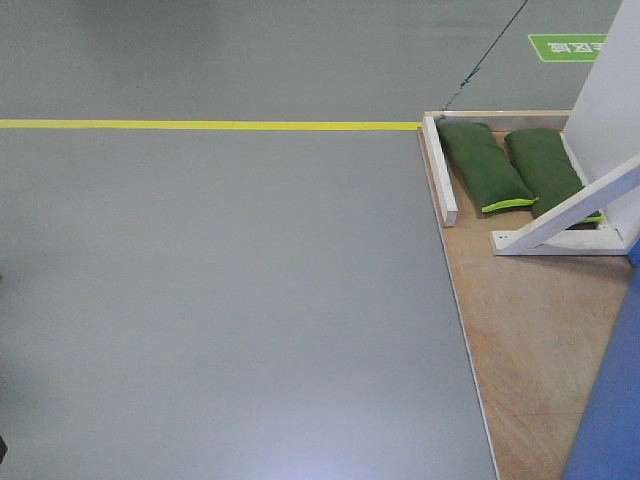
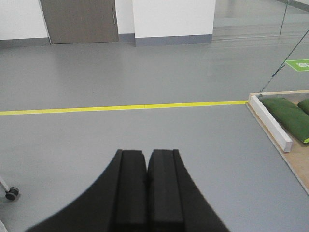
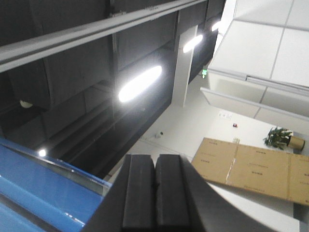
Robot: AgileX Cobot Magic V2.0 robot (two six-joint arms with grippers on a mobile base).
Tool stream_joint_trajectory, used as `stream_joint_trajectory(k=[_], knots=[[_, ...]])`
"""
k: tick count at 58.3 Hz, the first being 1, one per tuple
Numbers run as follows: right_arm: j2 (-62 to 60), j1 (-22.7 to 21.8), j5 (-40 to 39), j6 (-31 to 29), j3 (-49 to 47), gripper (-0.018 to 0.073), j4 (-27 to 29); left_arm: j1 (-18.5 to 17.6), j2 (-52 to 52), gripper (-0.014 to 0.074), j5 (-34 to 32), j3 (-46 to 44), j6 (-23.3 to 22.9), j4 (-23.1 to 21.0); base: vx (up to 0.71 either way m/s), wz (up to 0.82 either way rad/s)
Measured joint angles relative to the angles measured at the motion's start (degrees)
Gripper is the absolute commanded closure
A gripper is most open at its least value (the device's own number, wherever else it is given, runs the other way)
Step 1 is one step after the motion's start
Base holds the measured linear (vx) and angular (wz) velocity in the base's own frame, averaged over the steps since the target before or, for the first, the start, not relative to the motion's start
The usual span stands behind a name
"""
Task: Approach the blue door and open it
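Blue door (image 1: 612,425) glimpsed at right edge of plywood base (image 1: 530,330); handle not shown. Left gripper (image 2: 147,191) and right gripper (image 3: 154,193) pressed together, nothing held. Approach judged partly done; handle not yet reached, door not yet opened.

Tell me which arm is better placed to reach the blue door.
Right, probably. The blue door sits at the front view's right edge, and blue also shows in the right wrist view, left of the shut right end effector. The shut left end effector faces open gray floor, nothing blue. No handle is visible.
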Motion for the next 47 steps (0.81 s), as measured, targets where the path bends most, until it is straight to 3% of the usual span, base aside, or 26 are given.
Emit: stream_joint_trajectory(k=[16, 25, 37, 47], knots=[[7.24, -0.10, 8.00, 0.03, -5.21, 0.0547, 0.18, 0.00, 0.00, 0.0524, 0.00, 0.00, 0.00, 0.00, 0.00, 0.00], [7.52, -0.68, 11.50, 0.14, -5.42, 0.0547, 2.97, 0.00, 0.00, 0.0524, 0.00, 0.00, 0.00, 0.00, 0.00, 0.00], [6.95, -1.51, 21.73, -0.56, -5.72, 0.0547, 6.59, 0.00, 0.00, 0.0524, 0.00, 0.00, 0.00, 0.00, 0.00, 0.00], [6.88, -1.61, 35.50, -0.04, -6.12, 0.0547, 8.40, 0.00, 0.00, 0.0524, 0.00, 0.00, 0.00, 0.00, 0.00, 0.00]])
